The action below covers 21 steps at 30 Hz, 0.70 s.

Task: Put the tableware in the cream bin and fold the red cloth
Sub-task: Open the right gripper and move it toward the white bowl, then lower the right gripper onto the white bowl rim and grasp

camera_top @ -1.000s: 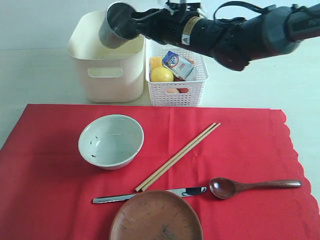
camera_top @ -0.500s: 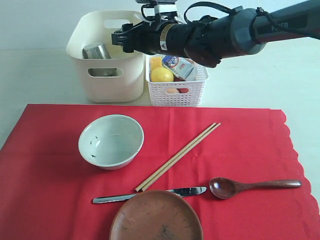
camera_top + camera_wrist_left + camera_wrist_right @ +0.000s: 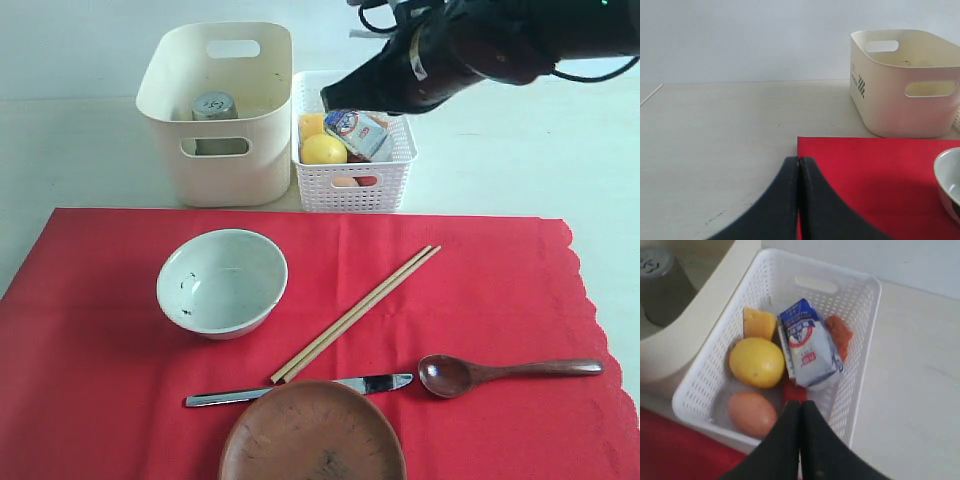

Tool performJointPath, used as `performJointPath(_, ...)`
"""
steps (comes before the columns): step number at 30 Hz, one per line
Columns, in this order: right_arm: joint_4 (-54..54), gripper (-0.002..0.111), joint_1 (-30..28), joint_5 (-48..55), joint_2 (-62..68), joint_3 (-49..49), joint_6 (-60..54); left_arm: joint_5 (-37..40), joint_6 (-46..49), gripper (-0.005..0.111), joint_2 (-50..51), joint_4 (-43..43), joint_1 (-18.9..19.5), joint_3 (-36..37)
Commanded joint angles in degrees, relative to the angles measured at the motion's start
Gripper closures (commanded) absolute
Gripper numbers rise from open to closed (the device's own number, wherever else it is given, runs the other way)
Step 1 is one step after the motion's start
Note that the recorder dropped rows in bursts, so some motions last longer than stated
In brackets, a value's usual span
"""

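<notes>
Cup point(image 3: 214, 106) now in bin point(image 3: 222, 182); my right gripper point(image 3: 800, 407) pulled back over the basket point(image 3: 352, 192), closed and empty; left gripper point(image 3: 799, 165) closed too

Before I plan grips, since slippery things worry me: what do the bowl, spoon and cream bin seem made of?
White speckled bowl: probably glazed ceramic, glossy with dark flecks.
Dark wooden spoon: apparently wood, dark brown with a polished sheen.
Cream bin: smooth moulded plastic, thin rounded walls, faint shine.
</notes>
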Motion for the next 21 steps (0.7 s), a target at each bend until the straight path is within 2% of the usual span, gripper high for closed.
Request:
performJointPath(1, 2.63, 0.108, 0.0, -6.84, -3.81, 8.53, -0.73, -0.31, 0.08, 0.106, -0.33, 0.16, -0.31, 0.15)
performJointPath(8, 3.87, 0.108, 0.47, -18.09, -4.12, 17.04, -0.73, -0.31, 0.08, 0.106, -0.33, 0.16, -0.31, 0.15)
performJointPath(21, 3.78, 0.108, 11.64, -19.78, -4.12, 18.42, -4.82, -0.31, 0.08, 0.106, -0.33, 0.16, -0.31, 0.15)
